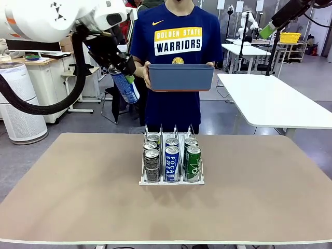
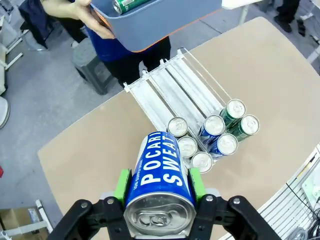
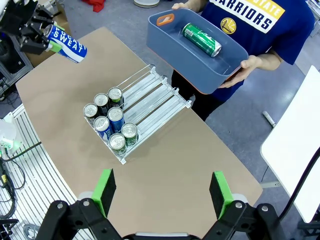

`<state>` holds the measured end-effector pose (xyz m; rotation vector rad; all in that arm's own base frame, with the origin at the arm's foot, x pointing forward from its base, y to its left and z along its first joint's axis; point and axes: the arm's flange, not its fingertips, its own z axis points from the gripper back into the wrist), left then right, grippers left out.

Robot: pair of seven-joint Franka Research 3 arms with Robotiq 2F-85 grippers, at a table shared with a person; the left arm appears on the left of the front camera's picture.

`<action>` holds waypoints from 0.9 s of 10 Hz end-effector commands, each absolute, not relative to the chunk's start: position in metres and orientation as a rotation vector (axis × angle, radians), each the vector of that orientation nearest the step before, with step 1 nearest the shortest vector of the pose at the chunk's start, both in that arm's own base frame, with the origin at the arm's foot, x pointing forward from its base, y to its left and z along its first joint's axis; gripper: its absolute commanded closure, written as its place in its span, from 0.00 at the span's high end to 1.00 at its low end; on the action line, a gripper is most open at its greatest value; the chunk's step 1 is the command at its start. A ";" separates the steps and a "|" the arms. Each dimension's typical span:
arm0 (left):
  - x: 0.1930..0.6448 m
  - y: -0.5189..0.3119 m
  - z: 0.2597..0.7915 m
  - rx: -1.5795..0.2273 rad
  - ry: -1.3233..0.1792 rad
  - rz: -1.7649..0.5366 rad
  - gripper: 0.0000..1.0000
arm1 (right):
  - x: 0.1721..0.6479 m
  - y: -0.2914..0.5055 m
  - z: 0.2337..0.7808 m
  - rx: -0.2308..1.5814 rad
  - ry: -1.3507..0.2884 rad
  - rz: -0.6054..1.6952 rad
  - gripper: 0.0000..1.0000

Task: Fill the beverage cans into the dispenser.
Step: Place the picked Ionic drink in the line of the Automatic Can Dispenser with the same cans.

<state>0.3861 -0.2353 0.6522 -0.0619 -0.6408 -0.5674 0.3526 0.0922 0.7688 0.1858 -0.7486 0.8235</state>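
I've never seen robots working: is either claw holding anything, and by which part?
The left gripper clamps a blue can by its sides near the top; the right gripper is empty.

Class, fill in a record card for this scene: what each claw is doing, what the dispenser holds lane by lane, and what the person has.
Left claw: shut on a blue Pocari Sweat can, held up off the table
Right claw: open, holding nothing
Dispenser: three dark cans in one outer lane, two blue cans in the middle, two green cans in the other
Person: holds a blue-grey tub at the far side
Tub contents: one green can lying on its side
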 end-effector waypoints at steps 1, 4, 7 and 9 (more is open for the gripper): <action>0.351 -0.262 0.650 -0.010 -0.677 -0.564 0.57 | 0.352 0.093 0.769 0.186 -0.749 0.823 1.00; 0.313 -0.296 0.634 -0.037 -0.706 -0.719 0.57 | 0.352 0.093 0.769 0.186 -0.749 0.823 1.00; 0.290 -0.334 0.596 -0.175 -0.729 -1.086 0.57 | 0.352 0.093 0.769 0.186 -0.749 0.823 1.00; 0.290 -0.340 0.583 -0.210 -0.681 -1.121 0.57 | 0.352 0.093 0.769 0.186 -0.749 0.823 1.00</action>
